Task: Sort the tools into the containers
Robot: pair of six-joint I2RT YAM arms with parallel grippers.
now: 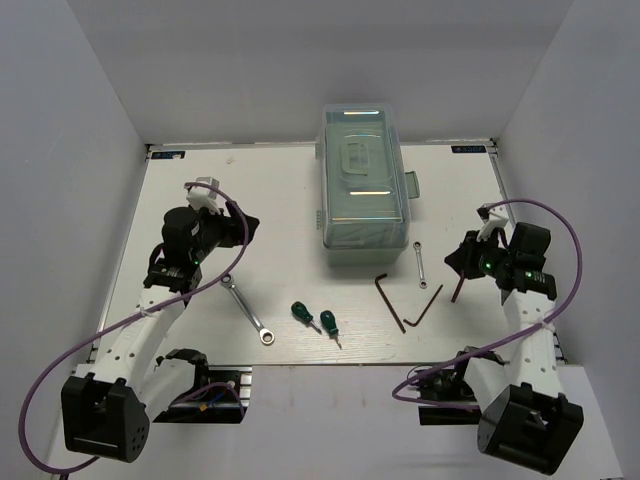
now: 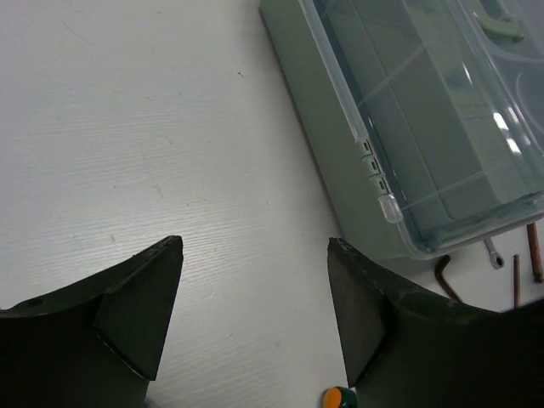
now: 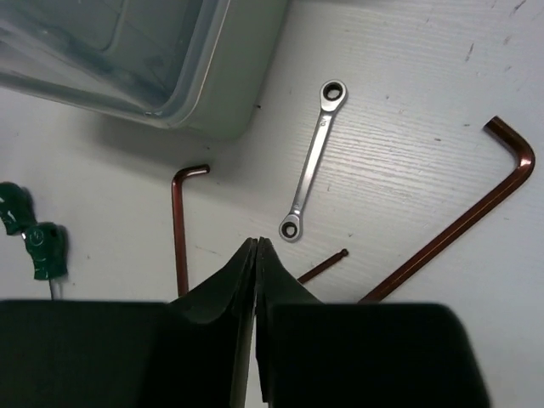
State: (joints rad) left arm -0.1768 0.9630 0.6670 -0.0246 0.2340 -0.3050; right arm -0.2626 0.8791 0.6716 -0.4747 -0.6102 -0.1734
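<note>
- The left gripper [image 2: 253,246] has its two fingers far apart, with nothing between them.
- It hangs over the bare table [image 1: 200,180] on the left side.
- The toolbox [image 1: 365,250] is off to its right and a bit farther back. Its clear lid is down.
- The long wrench [image 1: 248,310] lies on the table just in front of the left gripper, nearer the arm bases. They do not touch.
- The two green screwdrivers [image 1: 303,314] [image 1: 328,325] lie side by side in the middle of the table, right of the long wrench.
- The right gripper [image 3: 257,242] has its fingers pressed together.
- A little hex key [image 3: 323,268] sticks out from beside those fingers. It lies on the table below them.
- The short wrench [image 3: 313,161] lies flat on the table just past the right gripper's tips, close to the corner of the toolbox [image 3: 229,85].
- One big hex key [image 3: 180,229] lies to the left of the right gripper's fingers.
- The other big hex key [image 3: 459,229] lies to the right of them, with its bend pointing away.
- All these tools sit on the table in front of the toolbox, outside it.
</note>
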